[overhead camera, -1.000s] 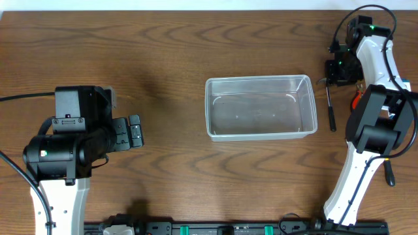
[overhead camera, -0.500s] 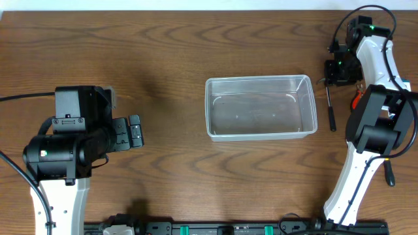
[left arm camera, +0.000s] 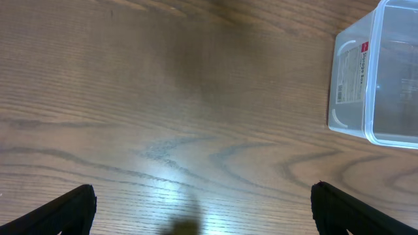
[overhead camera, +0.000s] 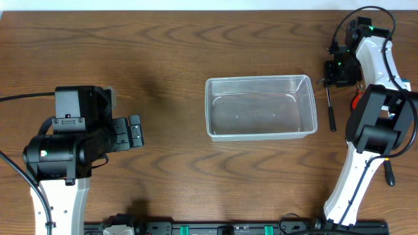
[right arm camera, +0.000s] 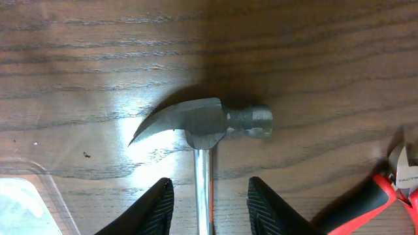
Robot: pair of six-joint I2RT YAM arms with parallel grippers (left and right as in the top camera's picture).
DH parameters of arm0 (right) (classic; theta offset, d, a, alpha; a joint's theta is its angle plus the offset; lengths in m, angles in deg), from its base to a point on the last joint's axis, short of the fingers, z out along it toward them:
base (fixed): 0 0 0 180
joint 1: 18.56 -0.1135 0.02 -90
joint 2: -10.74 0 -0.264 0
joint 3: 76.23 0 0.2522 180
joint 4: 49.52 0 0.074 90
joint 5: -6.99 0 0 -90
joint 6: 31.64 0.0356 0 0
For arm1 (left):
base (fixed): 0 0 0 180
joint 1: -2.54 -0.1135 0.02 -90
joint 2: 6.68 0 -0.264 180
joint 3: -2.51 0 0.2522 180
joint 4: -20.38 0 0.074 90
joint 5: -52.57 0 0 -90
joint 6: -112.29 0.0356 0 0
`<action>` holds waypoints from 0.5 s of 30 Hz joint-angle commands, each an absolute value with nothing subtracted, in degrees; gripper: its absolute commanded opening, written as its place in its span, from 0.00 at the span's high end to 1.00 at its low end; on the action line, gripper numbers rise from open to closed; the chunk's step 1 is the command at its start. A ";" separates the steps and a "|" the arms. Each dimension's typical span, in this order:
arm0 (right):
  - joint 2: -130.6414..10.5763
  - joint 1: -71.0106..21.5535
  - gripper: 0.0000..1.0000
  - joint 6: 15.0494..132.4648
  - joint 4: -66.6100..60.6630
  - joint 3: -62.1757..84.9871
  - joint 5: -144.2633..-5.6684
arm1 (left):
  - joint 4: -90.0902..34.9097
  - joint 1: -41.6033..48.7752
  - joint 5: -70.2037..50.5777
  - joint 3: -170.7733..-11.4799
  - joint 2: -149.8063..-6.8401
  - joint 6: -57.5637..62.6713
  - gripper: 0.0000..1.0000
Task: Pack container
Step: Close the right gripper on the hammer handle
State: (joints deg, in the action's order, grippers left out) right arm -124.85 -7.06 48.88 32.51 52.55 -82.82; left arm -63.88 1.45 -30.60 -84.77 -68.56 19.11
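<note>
The tub [overhead camera: 261,108] is seen lying flat on the table [overhead camera: 163,52], open side up, with nothing in it. It is used here as the mark for every other place.

The left gripper [overhead camera: 134,134] is held well apart from the tub's left end. In the left wrist view the left gripper [left arm camera: 204,209] is seen with its fingers spread wide, nothing is held between them, and a corner of the tub [left arm camera: 385,72] is seen ahead.

A hammer [overhead camera: 330,111] is laid just beside the tub's right end, with its handle running along that end. The right gripper [overhead camera: 339,68] is hung over the head end of it. In the right wrist view the hammer [right arm camera: 209,124] is seen with its shaft between the two fingers of the right gripper [right arm camera: 209,209]. The jaws are spread, and a gap is left on each side of the shaft, so nothing is pinched yet. Red-handled pliers [right arm camera: 392,189] are seen on the side of the hammer away from the tub.

The tub is judged to be light, thin and a bit bendy (clear plastic like this slides easily on wood). It is likely to be pushed along if it is bumped, so it is best held by its rim, or left alone. The hammer is judged to be hard and heavy at the head, with a smooth, slippery shaft. It is best gripped close under the head, so that it is not tipped when it is lifted. It should be set down softly in the tub.
</note>
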 commanded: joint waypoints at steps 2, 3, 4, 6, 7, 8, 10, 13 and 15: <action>-125.35 -7.04 0.60 48.88 32.45 52.09 -82.80 | -64.08 1.17 -31.50 -85.53 -68.41 18.61 0.02; -125.35 -7.04 0.60 48.86 32.45 52.09 -82.80 | -64.08 1.17 -31.50 -85.53 -68.41 18.61 0.02; -125.35 -7.04 0.59 48.88 32.40 52.09 -82.80 | -64.08 1.17 -31.50 -85.53 -68.41 18.61 0.02; -125.35 -7.01 0.59 48.86 32.36 52.09 -82.80 | -64.08 1.17 -31.50 -85.53 -68.41 18.61 0.02; -125.35 -7.01 0.59 48.86 32.38 52.09 -82.80 | -64.08 1.17 -31.50 -85.53 -68.41 18.61 0.02; -125.35 -7.04 0.59 48.86 32.38 52.09 -82.80 | -64.08 1.17 -31.50 -85.53 -68.41 18.61 0.02; -125.35 -7.01 0.59 48.88 32.38 52.09 -82.78 | -64.08 1.17 -31.50 -85.53 -68.41 18.61 0.02; -125.35 -7.01 0.58 48.88 32.42 52.09 -82.80 | -64.08 1.17 -31.50 -85.53 -68.41 18.61 0.02; -125.35 -7.04 0.58 48.88 32.38 52.05 -82.78 | -64.06 1.17 -31.50 -85.53 -68.41 18.61 0.02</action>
State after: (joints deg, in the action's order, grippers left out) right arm -124.85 -7.06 48.88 32.38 52.53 -82.82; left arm -63.88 1.45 -30.60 -84.77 -68.56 19.09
